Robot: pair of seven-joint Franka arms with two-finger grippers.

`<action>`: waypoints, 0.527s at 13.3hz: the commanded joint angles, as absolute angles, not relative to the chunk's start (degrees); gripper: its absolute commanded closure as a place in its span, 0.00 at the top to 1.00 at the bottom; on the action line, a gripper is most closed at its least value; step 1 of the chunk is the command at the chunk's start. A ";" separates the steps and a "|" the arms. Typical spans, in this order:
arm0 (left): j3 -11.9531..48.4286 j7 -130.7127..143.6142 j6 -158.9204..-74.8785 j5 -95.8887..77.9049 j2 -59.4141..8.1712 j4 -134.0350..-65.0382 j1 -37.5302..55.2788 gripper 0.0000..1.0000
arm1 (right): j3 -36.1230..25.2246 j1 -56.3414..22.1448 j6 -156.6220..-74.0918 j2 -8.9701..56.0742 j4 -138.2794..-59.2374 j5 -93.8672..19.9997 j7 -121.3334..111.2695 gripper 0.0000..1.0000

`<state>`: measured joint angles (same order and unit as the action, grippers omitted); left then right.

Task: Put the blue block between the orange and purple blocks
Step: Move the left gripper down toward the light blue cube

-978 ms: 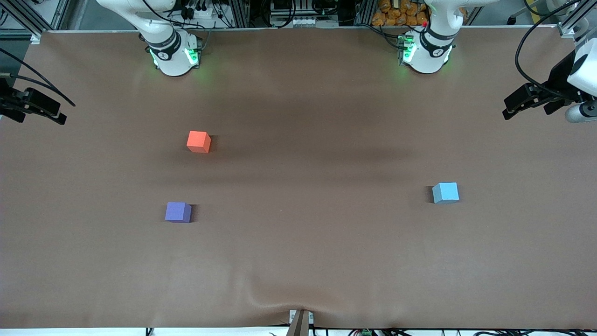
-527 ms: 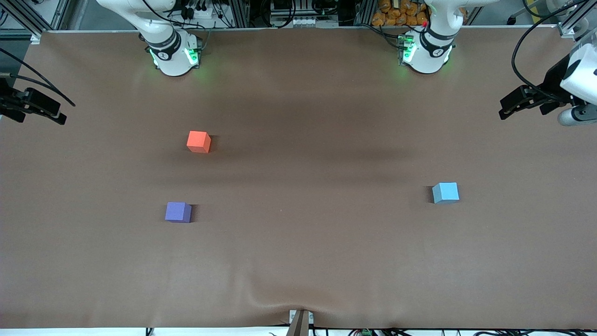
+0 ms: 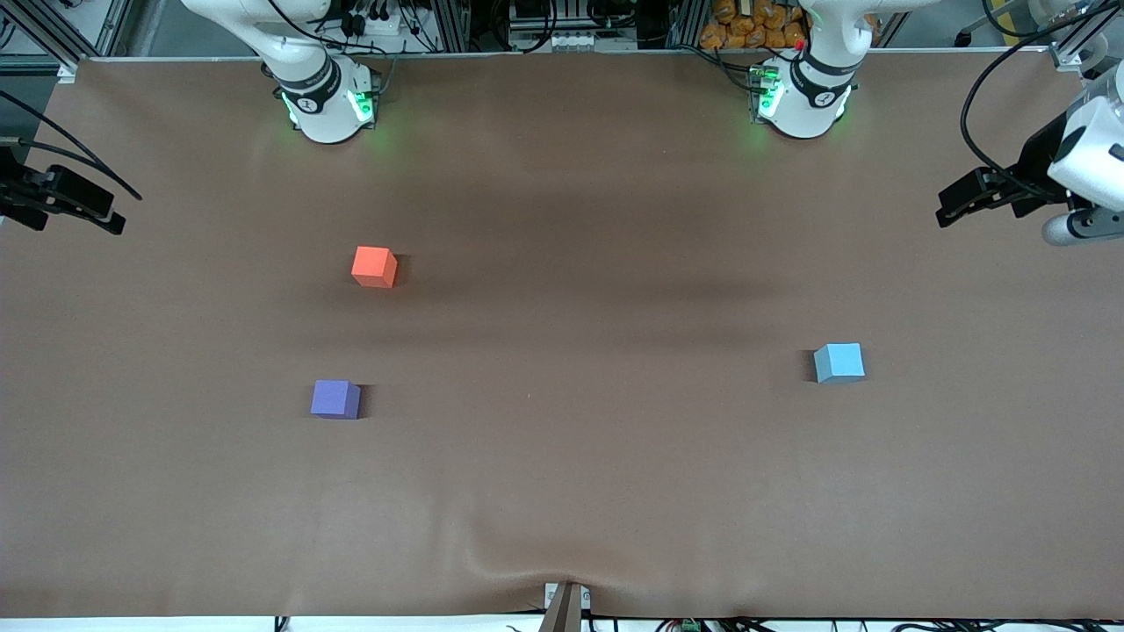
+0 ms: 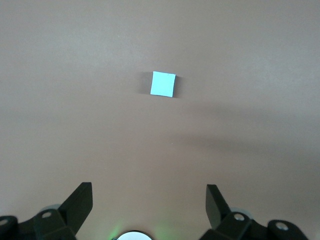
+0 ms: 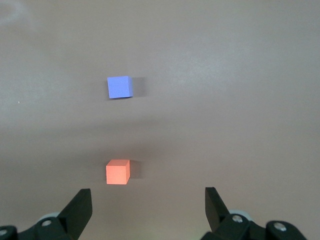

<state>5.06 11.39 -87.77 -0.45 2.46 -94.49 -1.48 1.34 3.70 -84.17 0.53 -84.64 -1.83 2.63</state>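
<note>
On the brown cloth-covered bench [image 3: 562,491] sit 3 small matte cubes of equal size. The light sky-blue cube [image 3: 839,362] rests toward the left arm's end, alone and untouched, well apart from the other 2. The bright orange-red cube [image 3: 374,266] and the dark violet-purple cube [image 3: 335,398] sit toward the right arm's end; from the orange cube, the purple one lies at about 7 o'clock in the front view, nearer to the front camera, with bare cloth between them. That gap looks wide enough to take a third cube, which is presumably why they stand apart.

The left gripper [image 3: 957,200] hangs in the air over the bench's edge at the left arm's end, released and empty, jaws spread wide. In its wrist view the blue cube shows at 12 o'clock from the spread fingers [image 4: 80,202], so this arm seems lined up to fetch it, being the nearer one.

The right gripper [image 3: 83,211] waits over the edge at the right arm's end, likewise released and holding nothing; its camera looks down on the orange and purple pair.

No step of the task is done yet.
</note>
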 commanded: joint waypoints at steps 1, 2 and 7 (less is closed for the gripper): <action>5.10 10.72 -87.63 -1.14 0.80 -94.04 -1.76 1.00 | 2.02 5.10 -84.02 -0.44 -85.34 -3.08 1.67 1.00; 5.01 10.72 -87.80 -1.14 0.36 -94.22 -1.76 1.00 | 2.02 5.10 -83.94 -0.44 -85.34 -3.08 1.67 1.00; 5.01 10.72 -92.36 -0.88 -0.70 -97.37 -1.76 1.00 | 2.11 5.10 -83.94 -0.44 -85.34 -3.08 1.67 1.00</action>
<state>5.07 11.39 -89.97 -0.45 -1.23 -95.36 -1.55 1.35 3.70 -84.17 0.53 -84.64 -1.88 2.63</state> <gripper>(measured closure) 0.000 0.000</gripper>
